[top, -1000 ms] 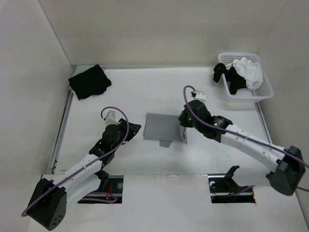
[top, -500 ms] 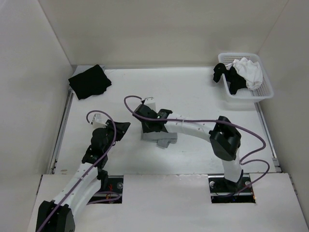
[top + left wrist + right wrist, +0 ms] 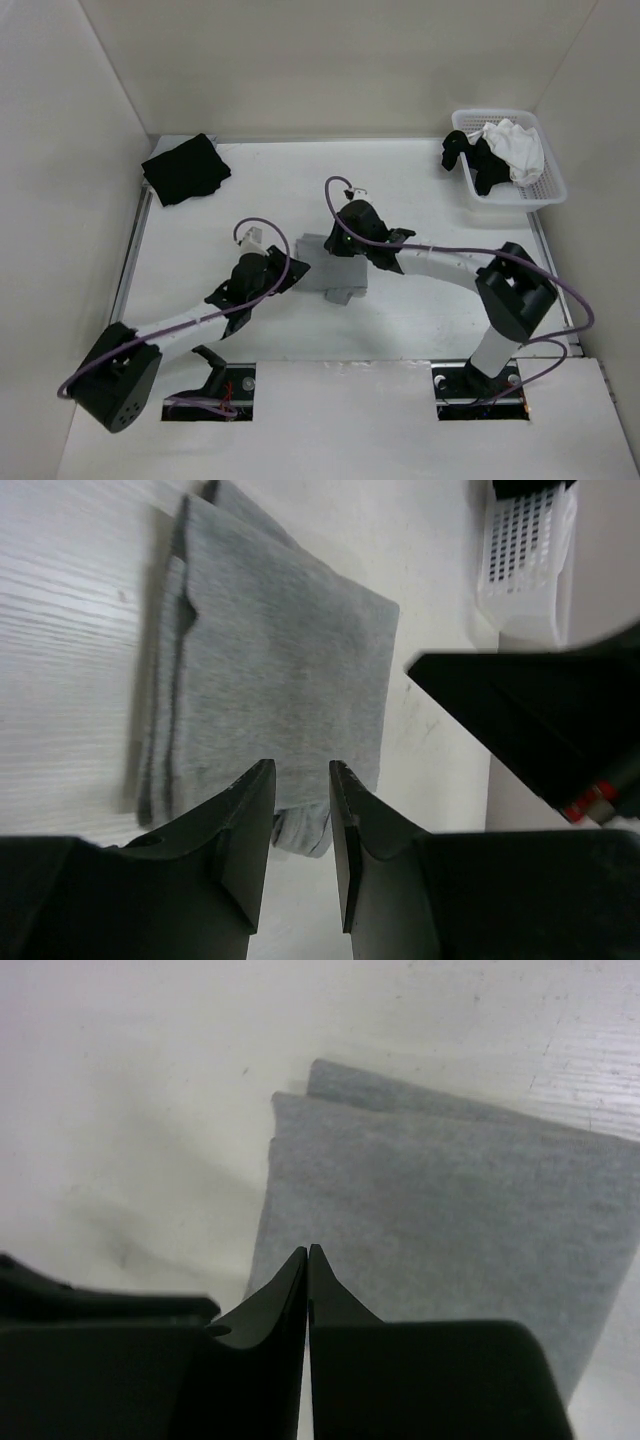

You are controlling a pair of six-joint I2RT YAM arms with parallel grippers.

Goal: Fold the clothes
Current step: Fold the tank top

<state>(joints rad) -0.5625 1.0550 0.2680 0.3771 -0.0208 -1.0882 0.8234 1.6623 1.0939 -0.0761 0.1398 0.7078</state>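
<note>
Mid-table | we see right gripper swung over the folded grey top, jaws closed, empty | left gripper moved in, jaws parted, empty | fold nearly done, we judge

Left arm and right arm hem the grey top; table behind lies bare.

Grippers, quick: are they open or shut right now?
Left gripper: open, empty, near the folded light-grey knit top.
Right gripper: shut, nothing seen held.

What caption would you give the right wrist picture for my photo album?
Closed right end effector poised over a folded grey top on the white table.
</note>
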